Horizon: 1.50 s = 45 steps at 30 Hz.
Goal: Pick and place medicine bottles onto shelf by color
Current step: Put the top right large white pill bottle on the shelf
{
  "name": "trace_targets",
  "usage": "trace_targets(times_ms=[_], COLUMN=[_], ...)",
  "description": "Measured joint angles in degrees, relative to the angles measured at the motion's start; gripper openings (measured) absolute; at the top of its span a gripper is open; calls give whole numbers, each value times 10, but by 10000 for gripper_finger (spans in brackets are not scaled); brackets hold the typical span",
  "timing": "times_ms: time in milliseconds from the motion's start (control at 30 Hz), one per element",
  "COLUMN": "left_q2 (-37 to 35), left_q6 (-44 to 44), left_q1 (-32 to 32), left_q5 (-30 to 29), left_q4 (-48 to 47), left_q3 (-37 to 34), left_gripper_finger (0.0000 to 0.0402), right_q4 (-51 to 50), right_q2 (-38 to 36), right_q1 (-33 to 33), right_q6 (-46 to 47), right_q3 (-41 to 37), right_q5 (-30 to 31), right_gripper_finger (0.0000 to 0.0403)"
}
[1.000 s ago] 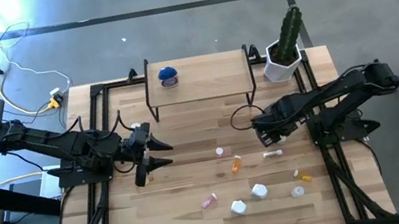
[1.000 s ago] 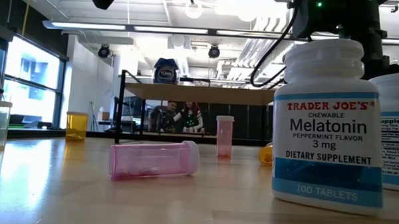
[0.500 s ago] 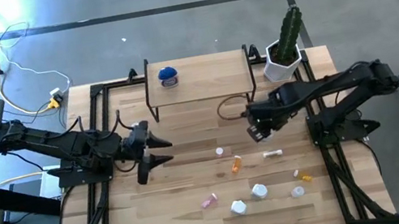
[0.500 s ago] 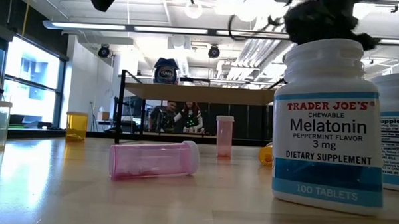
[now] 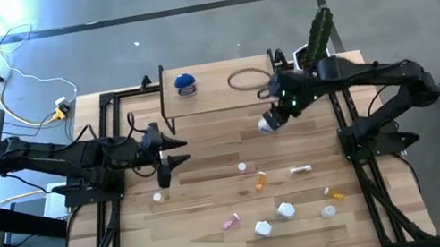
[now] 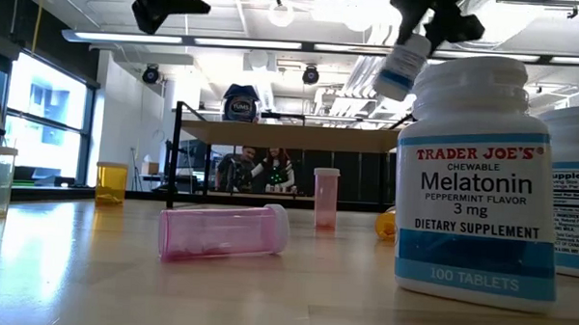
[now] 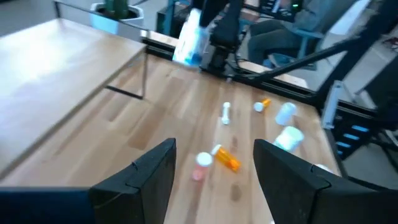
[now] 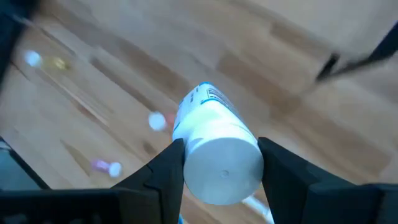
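Observation:
My right gripper (image 5: 276,114) is shut on a white medicine bottle with a blue label (image 6: 400,66), held high in front of the shelf's (image 5: 219,92) right end. A blue-lidded jar (image 5: 185,83) stands on the shelf's left part. Several small bottles are scattered on the table nearer the front. A pink one (image 5: 242,168) stands upright, and an orange one (image 5: 260,181) and a white one (image 5: 301,168) lie on their sides. My left gripper (image 5: 174,151) hangs open above the table's left part and holds nothing. My right gripper pinches the white bottle's cap end (image 8: 219,149) between its two fingers (image 8: 166,169), one on each side. The fingers come from above, slanting down. The bottle is lifted clear and hangs tilted below them, its bottom (image 6: 389,87) lowest.
A white pot with a cactus (image 5: 313,62) stands at the shelf's right end, beside my right arm. A tiny white bottle (image 5: 158,197) stands below my left gripper. In the low view, a large Melatonin bottle (image 6: 478,179) and a lying pink bottle (image 6: 224,231) are close to the camera.
My right gripper has risen from near the table and moved toward the far edge and the shelf, tipping more downward. It carries the white bottle, now lifted well clear. My left gripper has swung a little toward the far edge, uncovering the tiny white bottle.

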Motion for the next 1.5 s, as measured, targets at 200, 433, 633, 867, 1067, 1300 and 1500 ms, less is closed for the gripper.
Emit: trace_targets(times_ms=[200, 433, 633, 867, 1067, 1300, 1500], left_q2=[0, 0, 0, 0, 0, 0, 0], left_q6=[19, 19, 19, 19, 19, 19, 17], left_q1=[45, 83, 100, 110, 113, 113, 113], left_q5=[0, 0, 0, 0, 0, 0, 0], left_q4=[-2, -2, -2, -2, -2, -2, -2], left_q3=[0, 0, 0, 0, 0, 0, 0], left_gripper_finger=[204, 204, 204, 204, 204, 204, 204], right_q4=[-9, -96, -174, -199, -197, -197, -199], right_q2=[13, 99, 192, 272, 314, 338, 352], right_q1=[-89, -199, -267, -292, -292, -291, -291], right_q6=[-93, -233, -327, -398, -435, -451, -463], right_q3=[76, 226, 335, 392, 400, 400, 400], right_q5=[0, 0, 1, -1, 2, 15, 15], right_gripper_finger=[159, 159, 159, 159, 159, 159, 159])
